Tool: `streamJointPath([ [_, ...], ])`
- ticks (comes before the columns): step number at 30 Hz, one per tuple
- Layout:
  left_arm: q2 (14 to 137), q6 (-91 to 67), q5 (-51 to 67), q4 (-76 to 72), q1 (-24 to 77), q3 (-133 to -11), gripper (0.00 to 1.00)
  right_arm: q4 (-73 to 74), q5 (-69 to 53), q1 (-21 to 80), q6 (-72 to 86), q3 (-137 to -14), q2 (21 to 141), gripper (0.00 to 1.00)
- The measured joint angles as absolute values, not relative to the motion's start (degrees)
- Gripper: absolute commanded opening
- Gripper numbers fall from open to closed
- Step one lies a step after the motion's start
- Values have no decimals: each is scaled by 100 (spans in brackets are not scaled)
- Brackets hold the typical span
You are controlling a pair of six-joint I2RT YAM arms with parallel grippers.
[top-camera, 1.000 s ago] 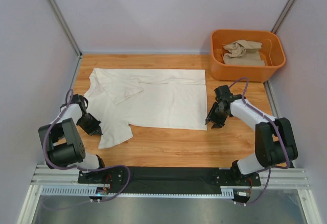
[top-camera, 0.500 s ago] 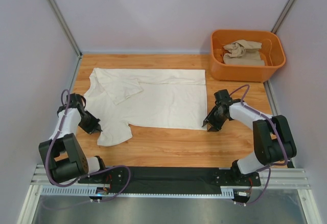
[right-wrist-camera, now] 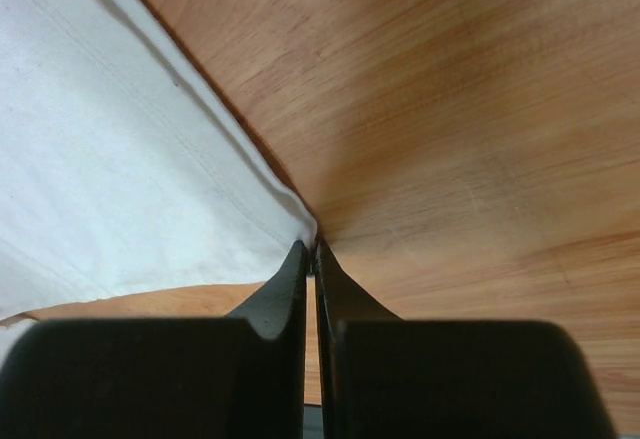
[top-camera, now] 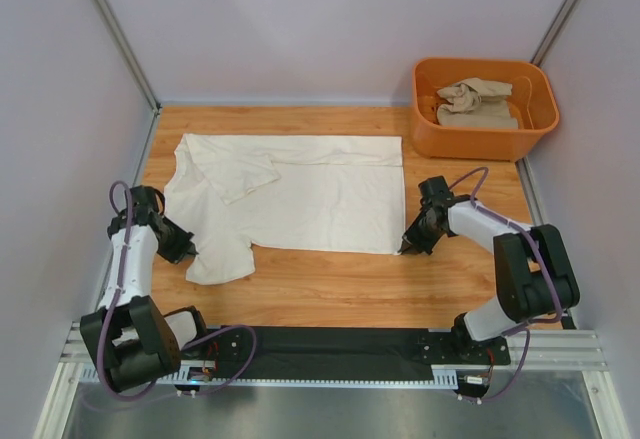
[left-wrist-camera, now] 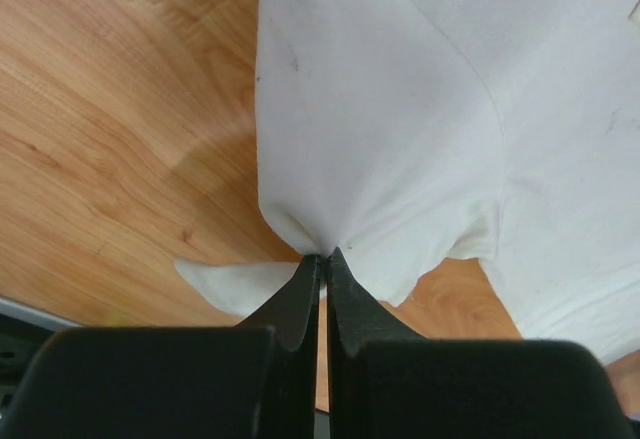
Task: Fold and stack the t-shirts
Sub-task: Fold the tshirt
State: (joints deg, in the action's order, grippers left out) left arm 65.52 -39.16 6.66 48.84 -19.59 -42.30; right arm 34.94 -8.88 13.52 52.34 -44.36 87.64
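Cream shirt [top-camera: 300, 189] spread flat mid-frame on the table [top-camera: 340, 289], upper-left sleeve folded in. Beige shirt [top-camera: 475, 102] bunched in the tub [top-camera: 480, 144], upper right. Right gripper [top-camera: 408, 247], part open a moment ago, now pinched shut on the hem corner at the cloth's lower right. Left gripper [top-camera: 190, 252] clamped on the lower-left sleeve edge, drawn slightly upward. Both ends held, so probably ready to lift for the next fold.

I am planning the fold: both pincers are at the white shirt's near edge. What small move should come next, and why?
Probably raise both a little, together. The left pincer is shut on the sleeve and the right pincer on the near hem corner of the white shirt, which lies spread out; lifting frees that edge for folding.
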Motion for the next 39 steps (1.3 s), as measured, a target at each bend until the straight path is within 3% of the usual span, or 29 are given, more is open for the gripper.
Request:
streamJointPath([
  [13, 6252, -4316, 287, 5465, -1959, -4174, 0, 4001, -548, 1358, 4342, -4333, 8353, 0],
  [19, 6512, -4202, 325, 5452, -1955, -4421, 0, 4289, -499, 1356, 4029, -5124, 8532, 0],
  [28, 8062, -3942, 364, 5269, -1236, -6681, 0, 4495, -460, 1297, 3673, -7061, 9920, 0],
  [39, 10392, -3787, 725, 5282, -1188, -8982, 0, 4668, -54, 1092, 3328, -8484, 11021, 0],
])
